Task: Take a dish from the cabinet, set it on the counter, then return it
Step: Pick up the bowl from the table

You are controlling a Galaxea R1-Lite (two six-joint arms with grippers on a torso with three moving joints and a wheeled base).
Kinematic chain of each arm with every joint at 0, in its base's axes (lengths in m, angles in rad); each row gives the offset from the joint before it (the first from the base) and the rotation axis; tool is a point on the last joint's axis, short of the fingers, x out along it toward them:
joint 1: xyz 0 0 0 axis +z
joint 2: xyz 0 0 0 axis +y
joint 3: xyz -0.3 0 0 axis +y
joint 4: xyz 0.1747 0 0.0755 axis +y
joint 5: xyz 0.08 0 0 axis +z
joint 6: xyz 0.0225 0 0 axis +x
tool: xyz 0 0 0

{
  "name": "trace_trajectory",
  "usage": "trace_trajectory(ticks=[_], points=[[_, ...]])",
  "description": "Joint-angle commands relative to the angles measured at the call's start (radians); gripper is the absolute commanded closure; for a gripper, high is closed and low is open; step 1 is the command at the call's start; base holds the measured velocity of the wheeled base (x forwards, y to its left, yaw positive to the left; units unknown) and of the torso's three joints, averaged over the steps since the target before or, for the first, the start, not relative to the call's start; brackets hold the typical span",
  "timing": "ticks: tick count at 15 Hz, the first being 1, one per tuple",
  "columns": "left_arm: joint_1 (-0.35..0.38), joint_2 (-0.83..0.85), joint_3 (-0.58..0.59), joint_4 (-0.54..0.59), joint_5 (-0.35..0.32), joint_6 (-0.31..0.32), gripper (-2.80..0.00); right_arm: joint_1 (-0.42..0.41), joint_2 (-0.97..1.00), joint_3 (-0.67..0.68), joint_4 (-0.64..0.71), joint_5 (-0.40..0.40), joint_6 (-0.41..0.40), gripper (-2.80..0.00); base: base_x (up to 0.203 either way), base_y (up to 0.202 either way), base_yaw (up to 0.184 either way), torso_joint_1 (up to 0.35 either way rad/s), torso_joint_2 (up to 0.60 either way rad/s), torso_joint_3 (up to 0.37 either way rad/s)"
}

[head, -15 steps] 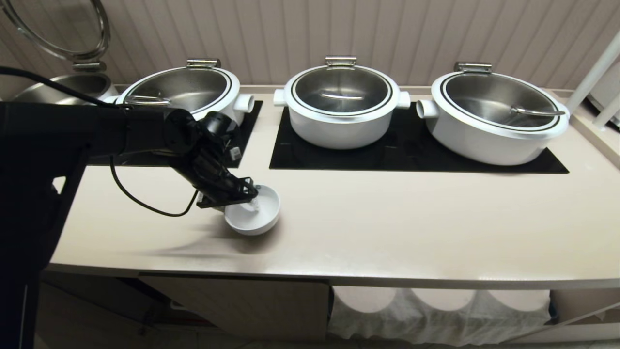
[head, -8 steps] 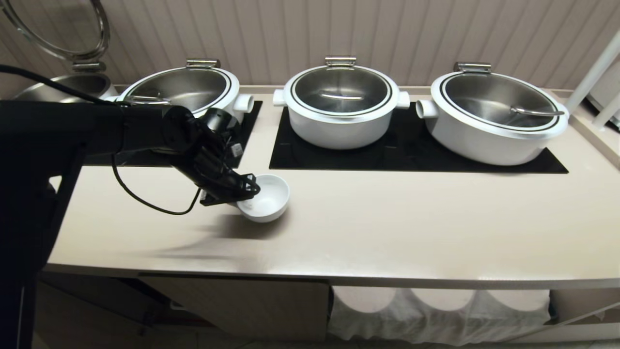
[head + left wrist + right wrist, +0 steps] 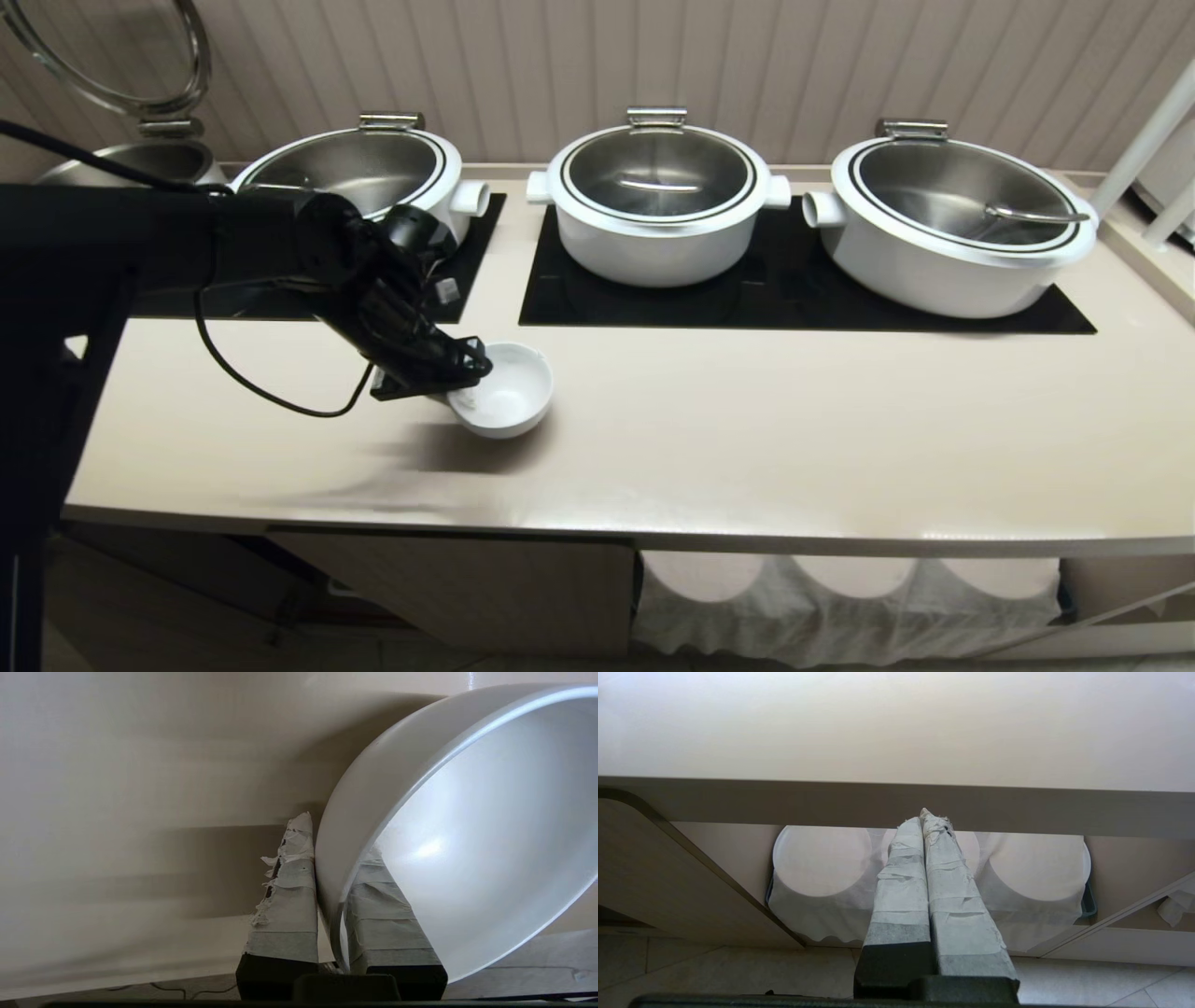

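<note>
The dish (image 3: 509,392), a small white bowl, hangs tilted over the left part of the cream counter (image 3: 747,439). My left gripper (image 3: 467,373) is shut on its near rim. In the left wrist view one taped finger (image 3: 292,891) presses the dish (image 3: 467,835) from outside and the other lies inside against the wall, with the left gripper (image 3: 334,840) astride the rim. Whether the foot touches the counter (image 3: 140,765) I cannot tell. My right gripper (image 3: 927,816) is shut on nothing, parked below the counter edge facing the cabinet (image 3: 668,868).
Three white steel-lidded pots (image 3: 658,201) stand on black glass panels (image 3: 803,299) along the back, and one more with a raised lid (image 3: 121,56) sits at far left. Under the counter a cabinet door (image 3: 467,588) is beside cloth-covered round stacks (image 3: 840,597).
The left gripper has shut on the dish's rim. The dish has shifted a little away from the front edge and now hangs tilted from the fingers.
</note>
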Motion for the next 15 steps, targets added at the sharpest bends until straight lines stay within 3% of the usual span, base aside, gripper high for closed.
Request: trace_trajectory(ticks=[1,5,9,15], points=[[-0.005,-0.015,-0.003,0.003,0.000,-0.047,0.00,0.001,0.000,0.000,-0.001,0.000,0.000,0.00,0.000,0.000,0.000,0.000,0.00,0.000],[-0.014,-0.041,0.000,0.003,-0.004,-0.083,0.00,0.001,0.000,0.000,0.001,0.000,0.000,0.00,0.000,0.000,0.000,0.000,0.00,0.000],[-0.027,-0.067,0.000,0.003,-0.010,-0.197,0.00,0.000,0.000,0.000,-0.001,0.000,0.000,0.00,0.000,0.000,0.000,0.000,0.00,0.000],[-0.032,-0.112,0.002,0.003,-0.014,-0.313,0.00,0.001,0.000,0.000,-0.001,0.000,0.000,0.00,0.000,0.000,0.000,0.000,0.00,0.000]])
